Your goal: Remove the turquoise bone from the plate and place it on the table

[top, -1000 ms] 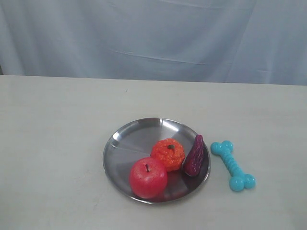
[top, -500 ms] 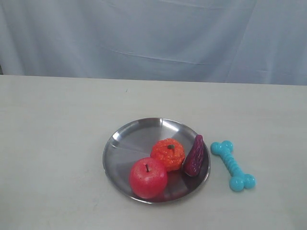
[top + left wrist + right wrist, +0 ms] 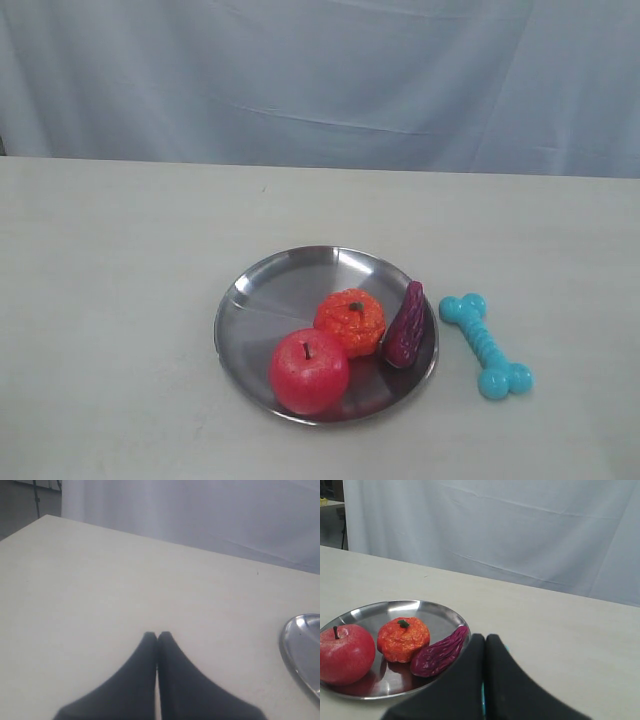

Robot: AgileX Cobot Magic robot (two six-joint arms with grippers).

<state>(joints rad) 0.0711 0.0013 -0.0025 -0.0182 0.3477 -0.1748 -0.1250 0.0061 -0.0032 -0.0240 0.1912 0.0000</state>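
**Beside the plate (image 3: 290,280), turquoise bone (image 3: 486,346) lies on the bench (image 3: 120,260)**

Right jaws are pressed together tip to tip with nothing between them. The turquoise bone sits just behind them and is almost wholly hidden, with only thin slivers of turquoise showing at their edges. In the exterior view it rests flat on the bench, just beside the plate rim and apart from it. It is near the purple ridged piece (image 3: 404,325) that lies along that side of the plate. Ahead of the right jaws and off to one side, the plate also holds a red apple (image 3: 308,371) and an orange (image 3: 350,322), touching each other. Left jaws are likewise closed and empty over bare bench, with the plate's rim off to one side of them.
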